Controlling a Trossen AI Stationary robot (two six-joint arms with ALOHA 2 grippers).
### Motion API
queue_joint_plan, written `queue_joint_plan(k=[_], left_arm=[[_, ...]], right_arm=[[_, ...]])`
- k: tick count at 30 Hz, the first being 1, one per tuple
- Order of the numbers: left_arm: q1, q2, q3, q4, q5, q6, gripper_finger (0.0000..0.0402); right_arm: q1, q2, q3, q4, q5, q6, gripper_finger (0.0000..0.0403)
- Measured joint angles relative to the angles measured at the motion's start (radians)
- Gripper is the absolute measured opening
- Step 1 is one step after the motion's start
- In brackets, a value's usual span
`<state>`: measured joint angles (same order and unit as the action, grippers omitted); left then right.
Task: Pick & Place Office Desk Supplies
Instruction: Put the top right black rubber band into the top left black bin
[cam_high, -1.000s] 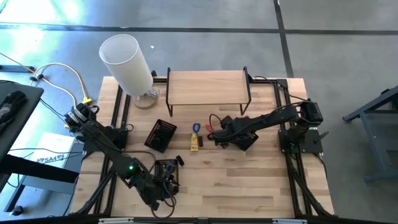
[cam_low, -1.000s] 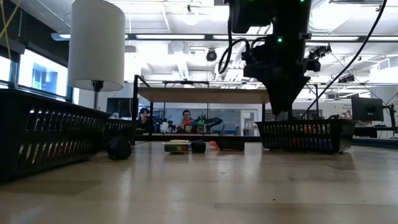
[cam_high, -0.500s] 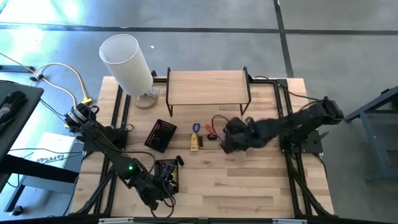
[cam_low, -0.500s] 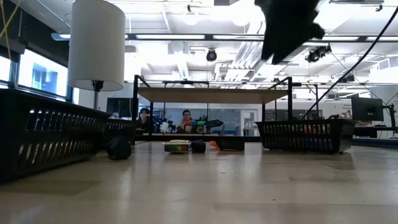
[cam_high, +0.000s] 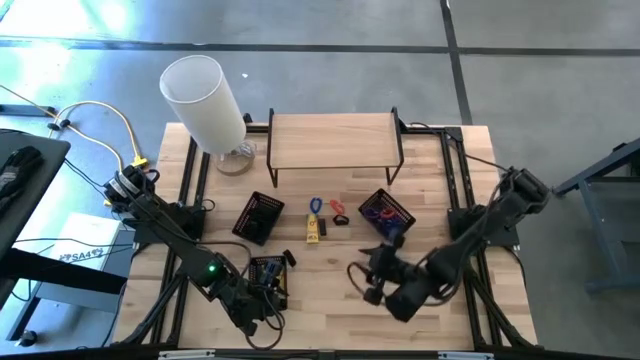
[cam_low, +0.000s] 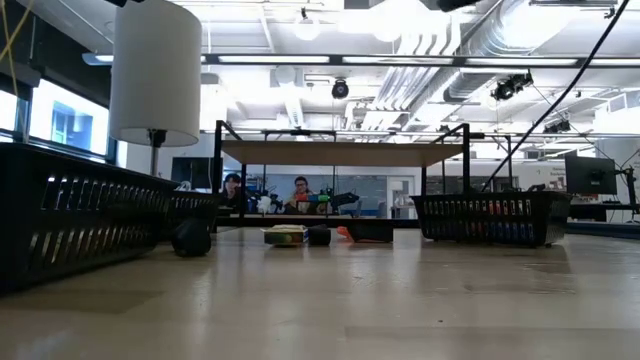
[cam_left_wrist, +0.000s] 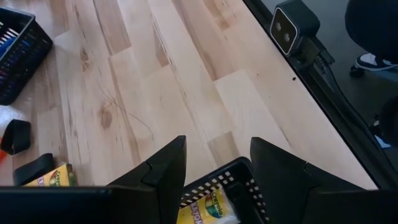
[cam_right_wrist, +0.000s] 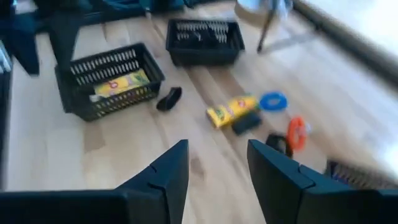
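The loose supplies lie at the table's middle: a blue loop (cam_high: 316, 205), a red loop (cam_high: 338, 207), a yellow packet (cam_high: 313, 228) and dark clips (cam_right_wrist: 168, 98). A near-left black basket (cam_high: 268, 274) holds a yellow packet (cam_left_wrist: 208, 206). A right black basket (cam_high: 386, 212) holds purple and red pieces. My left gripper (cam_left_wrist: 214, 165) hangs open over the near-left basket's near rim (cam_left_wrist: 217, 177), touching nothing. My right gripper (cam_high: 365, 280) is open and empty above the bare table, nearer than the right basket; its wrist view looks over its fingers (cam_right_wrist: 169, 169) at the supplies.
A third black basket (cam_high: 258, 215) sits left of centre. A wooden shelf on black legs (cam_high: 335, 140) and a white lamp (cam_high: 205, 100) stand at the far side. A small camera (cam_left_wrist: 292, 28) is at the near edge. Bare wood lies near the front.
My right gripper has left its place over the right basket and swung toward the table's near edge, rising and turning, so the basket now shows uncovered. The supplies and baskets have stayed where they were.
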<state>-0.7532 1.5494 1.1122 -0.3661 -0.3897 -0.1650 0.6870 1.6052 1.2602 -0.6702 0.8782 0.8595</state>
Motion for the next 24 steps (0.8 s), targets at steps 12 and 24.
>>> queue_joint_plan(k=[12, 24], left_arm=[[-0.002, 0.000, 0.000, 0.004, 0.001, -0.036, 0.0172], [-0.002, 0.000, -0.001, 0.001, 0.040, -0.038, 0.0172]], right_arm=[[-0.179, 0.212, -0.002, 0.100, -0.134, -0.189, 0.0151], [-0.516, 0.222, -0.001, 0.187, -0.585, -0.297, 0.0151]])
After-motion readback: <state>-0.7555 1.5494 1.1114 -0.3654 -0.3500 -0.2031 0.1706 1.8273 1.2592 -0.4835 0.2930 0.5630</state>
